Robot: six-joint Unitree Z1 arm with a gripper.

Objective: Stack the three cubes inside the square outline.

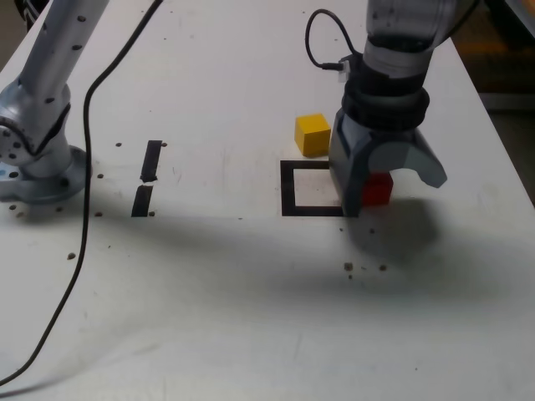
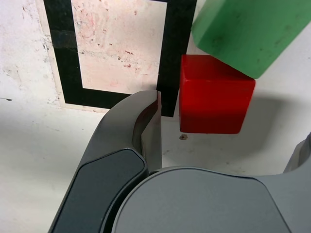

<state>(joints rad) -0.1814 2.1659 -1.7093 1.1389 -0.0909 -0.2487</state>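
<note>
Step in hand: first pick, nothing stacked yet. Pincer (image 1: 386, 185) spread wide, empty, low over red cube (image 1: 377, 190), straddling it. Red cube on worktop (image 1: 251, 292) just outside square outline (image 1: 288, 188), at exterior view's right edge of it; green cube (image 2: 250, 31) touching red. Yellow cube (image 1: 312, 134) near outline's far side. Next move: settle lower, centre, clench; green neighbour may get nudged. Count: three cubes, one outline, two tape strips (image 1: 148, 179).

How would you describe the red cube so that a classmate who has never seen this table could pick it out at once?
Find the square outline of black tape on the white table. Just outside its edge on the exterior view's right, between the open gripper's jaws, sits the red cube. The yellow cube sits apart behind the outline, and the green cube touches the red one.
</note>
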